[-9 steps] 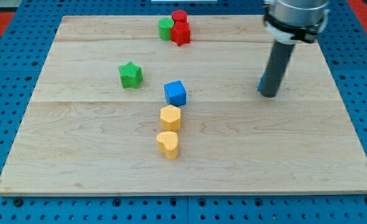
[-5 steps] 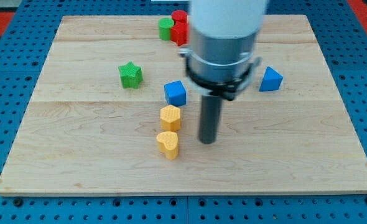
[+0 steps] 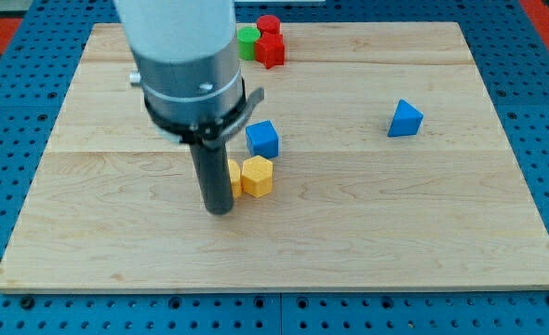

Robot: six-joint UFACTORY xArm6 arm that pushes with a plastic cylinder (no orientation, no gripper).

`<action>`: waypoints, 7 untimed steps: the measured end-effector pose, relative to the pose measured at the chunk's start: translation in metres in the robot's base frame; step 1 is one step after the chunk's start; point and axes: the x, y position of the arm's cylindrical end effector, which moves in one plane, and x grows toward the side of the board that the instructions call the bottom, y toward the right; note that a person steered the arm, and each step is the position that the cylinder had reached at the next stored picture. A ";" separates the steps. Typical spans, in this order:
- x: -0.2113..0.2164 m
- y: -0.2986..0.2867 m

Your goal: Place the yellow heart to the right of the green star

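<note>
The yellow heart shows only as a sliver behind my rod, touching the left side of the yellow hexagon. My tip rests on the board just below and left of the heart, close against it. The green star does not show; the arm's body covers the spot where it stood, in the upper left middle of the board.
A blue cube sits just above the yellow hexagon. A blue triangle lies towards the view's right. At the view's top, a green cylinder touches a red star and a red cylinder. The wooden board sits on a blue pegboard.
The arm swept from the view's right to the left, passing below the yellow blocks. The yellow heart moved up and left, from below the hexagon to its left side. The arm now hides the green star.
</note>
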 end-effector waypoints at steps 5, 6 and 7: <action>-0.088 0.031; -0.079 0.032; -0.078 0.077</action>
